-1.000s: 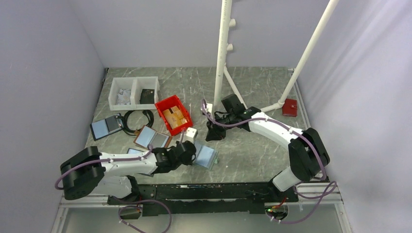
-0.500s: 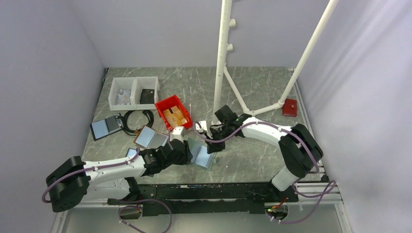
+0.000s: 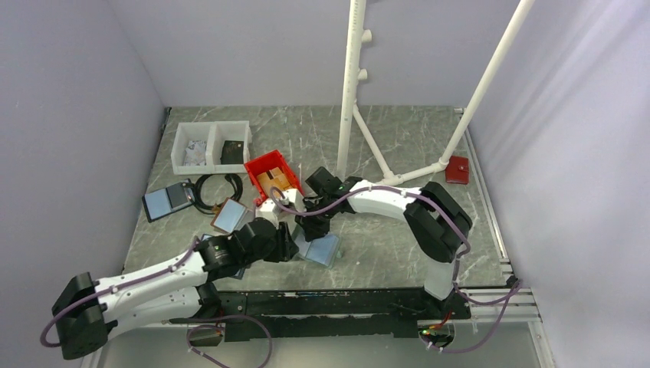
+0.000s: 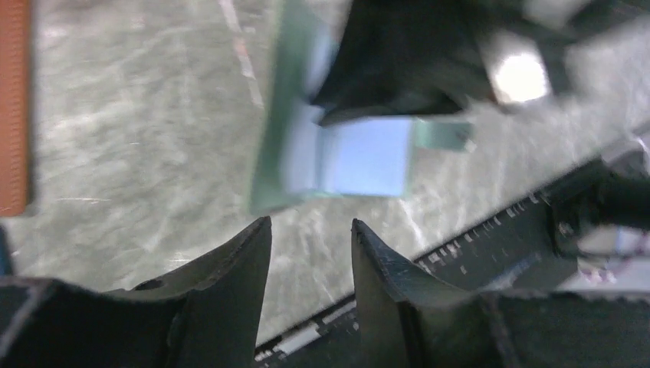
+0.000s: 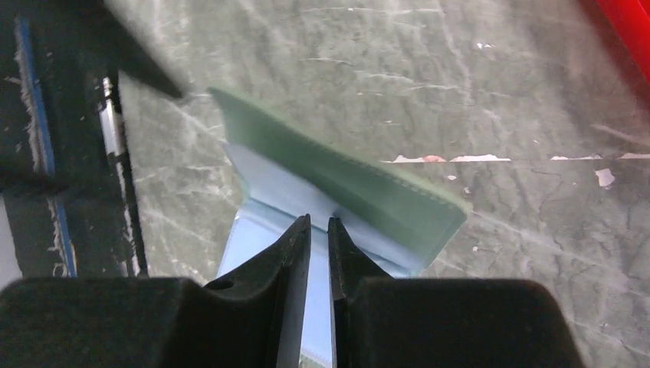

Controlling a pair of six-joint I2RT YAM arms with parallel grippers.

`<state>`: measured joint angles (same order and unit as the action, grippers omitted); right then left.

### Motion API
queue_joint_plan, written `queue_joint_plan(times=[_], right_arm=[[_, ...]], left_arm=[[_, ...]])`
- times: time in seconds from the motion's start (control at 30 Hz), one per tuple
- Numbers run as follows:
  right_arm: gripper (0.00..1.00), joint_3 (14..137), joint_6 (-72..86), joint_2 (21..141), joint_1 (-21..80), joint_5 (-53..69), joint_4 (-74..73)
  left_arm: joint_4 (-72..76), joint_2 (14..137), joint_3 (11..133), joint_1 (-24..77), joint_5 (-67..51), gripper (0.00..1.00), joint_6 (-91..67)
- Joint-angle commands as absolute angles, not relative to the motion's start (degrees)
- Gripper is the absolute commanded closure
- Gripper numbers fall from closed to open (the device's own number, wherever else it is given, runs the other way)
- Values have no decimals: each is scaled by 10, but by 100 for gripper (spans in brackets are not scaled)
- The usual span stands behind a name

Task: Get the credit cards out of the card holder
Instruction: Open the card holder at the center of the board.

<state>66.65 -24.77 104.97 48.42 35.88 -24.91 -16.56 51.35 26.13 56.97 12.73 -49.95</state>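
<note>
The card holder (image 3: 322,250) lies partly open on the table, with a teal-green edge and pale blue panels. In the right wrist view its teal flap (image 5: 345,192) stands up above the blue panel. My right gripper (image 3: 313,231) points down onto it; its fingertips (image 5: 319,221) are almost together over the fold, with only blue panel showing between them. My left gripper (image 3: 290,247) is open and empty just left of the holder, which lies ahead of its tips (image 4: 310,226) in the left wrist view (image 4: 345,157). No credit card can be made out.
A red bin (image 3: 274,178) sits just behind the holder, with a white two-part tray (image 3: 211,146) further back. A brown-edged folder (image 3: 230,216), a dark folder (image 3: 165,201) and a black cable coil (image 3: 211,192) lie left. A white pipe stand (image 3: 349,92) rises behind. A black rail (image 3: 345,299) runs along the near edge.
My right gripper has swung left and down from near the pipe stand onto the card holder. My left arm has drawn back to the left, its gripper now slightly left of the holder.
</note>
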Motion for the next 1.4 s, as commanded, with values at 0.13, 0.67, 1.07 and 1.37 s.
queue_joint_plan(times=[0.13, 0.67, 1.07, 1.37], right_arm=[[83, 694, -175, 1092, 494, 282, -239], [83, 704, -189, 1050, 431, 393, -279], [83, 709, -196, 1034, 419, 415, -298], [85, 701, -206, 1010, 413, 417, -302]], left_arm=[[-40, 454, 255, 574, -51, 48, -388], [74, 728, 333, 592, -26, 10, -329], [-51, 816, 396, 627, 90, 19, -332], [-73, 836, 402, 632, 129, 19, -338]])
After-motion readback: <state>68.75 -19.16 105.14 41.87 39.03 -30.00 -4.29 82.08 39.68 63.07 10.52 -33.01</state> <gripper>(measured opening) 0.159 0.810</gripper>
